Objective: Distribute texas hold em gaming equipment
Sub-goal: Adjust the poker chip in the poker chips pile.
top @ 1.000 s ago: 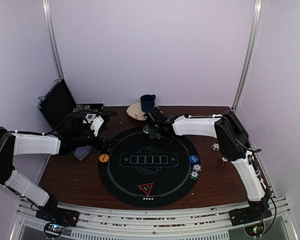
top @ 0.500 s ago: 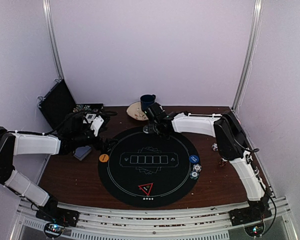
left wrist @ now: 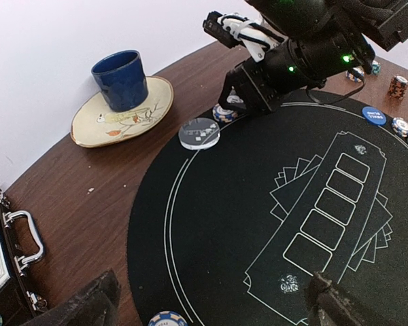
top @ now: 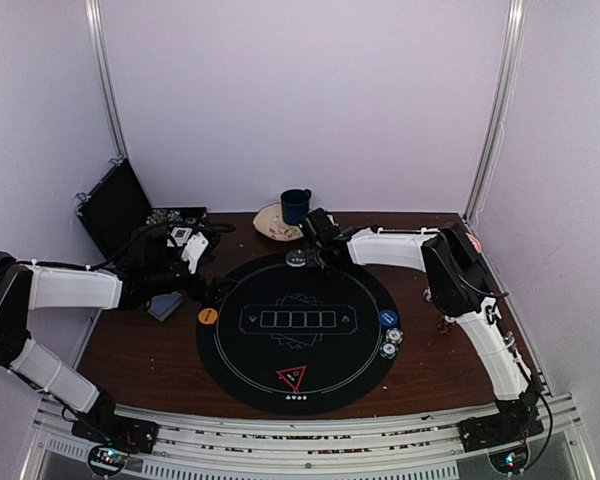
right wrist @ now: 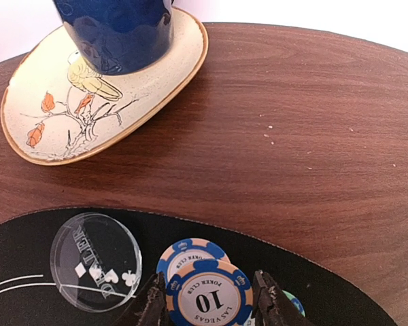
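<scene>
The blue-and-cream striped poker chip (right wrist: 207,299) marked 10 lies at the far edge of the round black felt mat (right wrist: 20,251), partly over a second striped chip (right wrist: 183,252). The right gripper (right wrist: 209,278) is clamped on it, one dark fingertip against each side. Just left of it lies a clear round dealer disc (right wrist: 95,261). Beyond the mat, on the brown wooden table (right wrist: 292,136), a dark blue mug (right wrist: 115,30) stands on a cream bird-painted plate (right wrist: 54,122).

From the left wrist, the left gripper (left wrist: 214,278) has its fingers wide apart above the mat's left part (felt, a striped chip and a strip of table show between them). A blue button disc (left wrist: 374,115) sits at the mat's right rim, with two striped chips (left wrist: 401,126) beside it.

From above, an orange button disc (top: 208,316) rests on the mat's left rim and a red-edged black triangle marker (top: 292,378) lies toward its near edge. Grey-blue-backed playing cards (top: 165,306) lie on the table just left of the mat. An open black case (top: 115,205) stands at the far-left corner.
</scene>
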`<act>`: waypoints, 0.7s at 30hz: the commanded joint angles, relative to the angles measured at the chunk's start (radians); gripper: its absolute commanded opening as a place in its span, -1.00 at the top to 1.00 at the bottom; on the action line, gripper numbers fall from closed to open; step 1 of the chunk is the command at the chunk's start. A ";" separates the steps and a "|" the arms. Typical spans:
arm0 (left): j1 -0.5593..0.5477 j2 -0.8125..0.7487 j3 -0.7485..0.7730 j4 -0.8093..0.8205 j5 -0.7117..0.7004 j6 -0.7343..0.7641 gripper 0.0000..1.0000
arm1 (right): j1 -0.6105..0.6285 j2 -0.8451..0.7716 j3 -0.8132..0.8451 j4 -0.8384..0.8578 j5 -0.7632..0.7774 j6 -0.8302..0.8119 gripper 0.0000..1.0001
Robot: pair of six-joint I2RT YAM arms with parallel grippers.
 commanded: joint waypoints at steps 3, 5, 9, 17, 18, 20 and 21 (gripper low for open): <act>0.005 0.016 0.032 0.038 0.005 0.000 -0.96 | -0.012 0.046 0.070 0.018 -0.017 -0.010 0.18; 0.006 0.016 0.032 0.039 0.005 0.000 -0.96 | -0.015 0.050 0.076 0.022 -0.023 -0.009 0.18; 0.005 0.018 0.032 0.039 0.004 0.000 -0.96 | -0.018 0.055 0.085 0.024 -0.027 -0.009 0.18; 0.005 0.019 0.032 0.039 0.002 0.001 -0.96 | -0.022 0.071 0.106 0.019 -0.032 -0.011 0.14; 0.005 0.019 0.032 0.039 0.002 0.001 -0.96 | -0.022 0.073 0.108 0.018 -0.032 -0.011 0.14; 0.005 0.021 0.034 0.039 0.002 0.001 -0.96 | -0.024 0.078 0.113 0.018 -0.031 -0.010 0.12; 0.005 0.021 0.034 0.039 0.002 0.002 -0.96 | -0.025 0.081 0.114 0.018 -0.034 -0.010 0.12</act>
